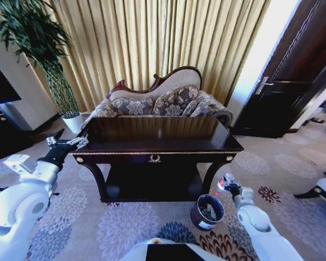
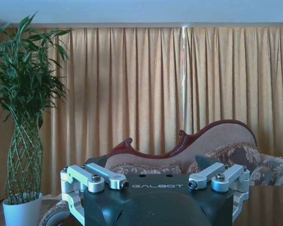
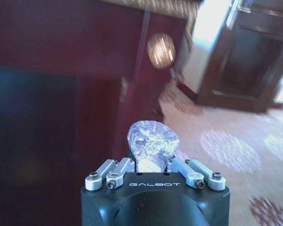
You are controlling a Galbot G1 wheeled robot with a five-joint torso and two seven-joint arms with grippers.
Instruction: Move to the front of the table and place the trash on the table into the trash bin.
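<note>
Robot faces the front of the dark glossy surface [image 1: 152,142], gold emblem centered on its front edge, lower shelf below, top bare and reflecting the curtain. Right end effector [image 1: 226,184] is low, off the front right leg of the surface, just above and beside the bin [image 1: 207,212], pinching a clear plastic bottle [image 3: 152,143]; in the right wrist view the bottle's clear base sticks out between the closed-in fingers [image 3: 114,173], and in the head view a bit of red and white shows at the end effector. Bin stands on the patterned carpet [image 1: 125,225] near the front right corner of the surface, dark body, pale rim, light label on the side, something pale already inside, can't tell what. Left end effector [image 1: 69,143] is held up at the left front corner of the surface, well above the top, fingers [image 2: 106,177] spread apart with nothing between them; the left wrist view looks past it to the sofa [image 2: 203,150], the curtain [image 2: 146,89] and a potted plant [image 2: 23,117]. Sofa sits right behind the surface, curtain behind that, plant at the far left corner, dark door [image 1: 293,81] to the right.
</note>
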